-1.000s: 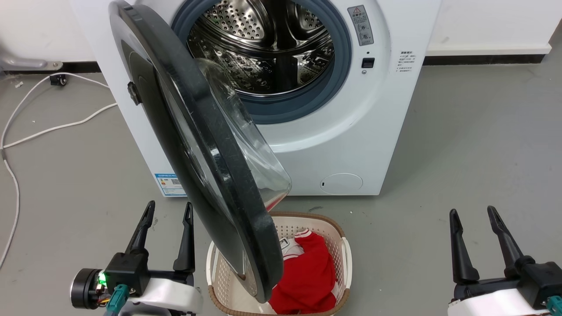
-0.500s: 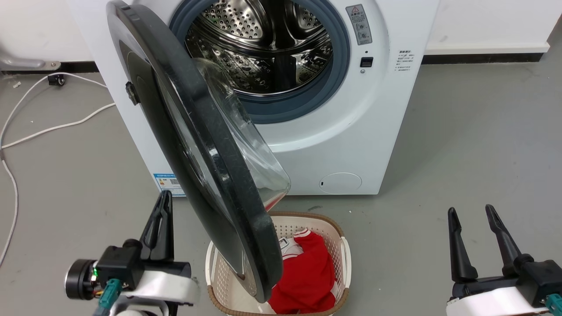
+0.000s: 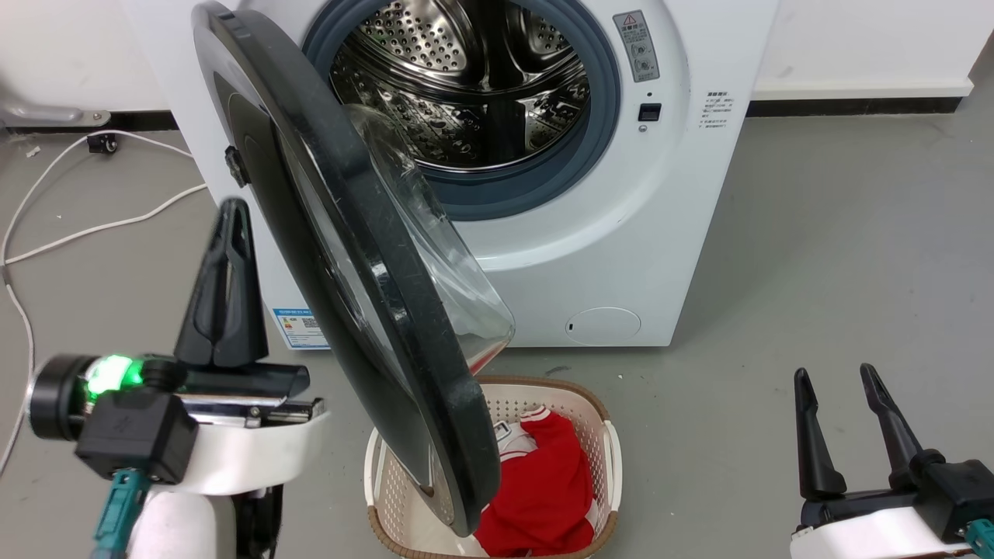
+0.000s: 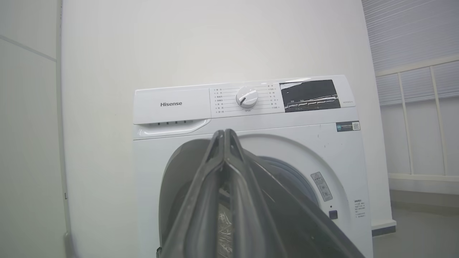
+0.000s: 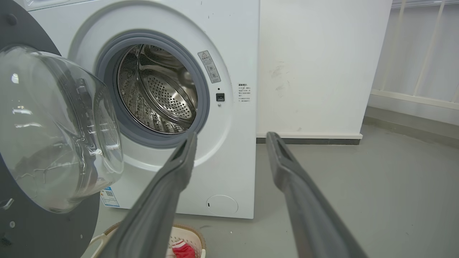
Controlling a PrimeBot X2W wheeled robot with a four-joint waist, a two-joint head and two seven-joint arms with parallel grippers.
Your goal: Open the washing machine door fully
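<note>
Now left gripper (image 3: 231,213) upright, fingers together, beside washing machine door (image 3: 369,268).

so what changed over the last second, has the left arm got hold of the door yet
The left gripper closed its fingers and rose up the head view. It is now shut beside the outer face of the washing machine door, holding nothing. The door's angle is unchanged, still part open. The right gripper stays open at the lower right, and the basket with the red garment has not moved.
</note>
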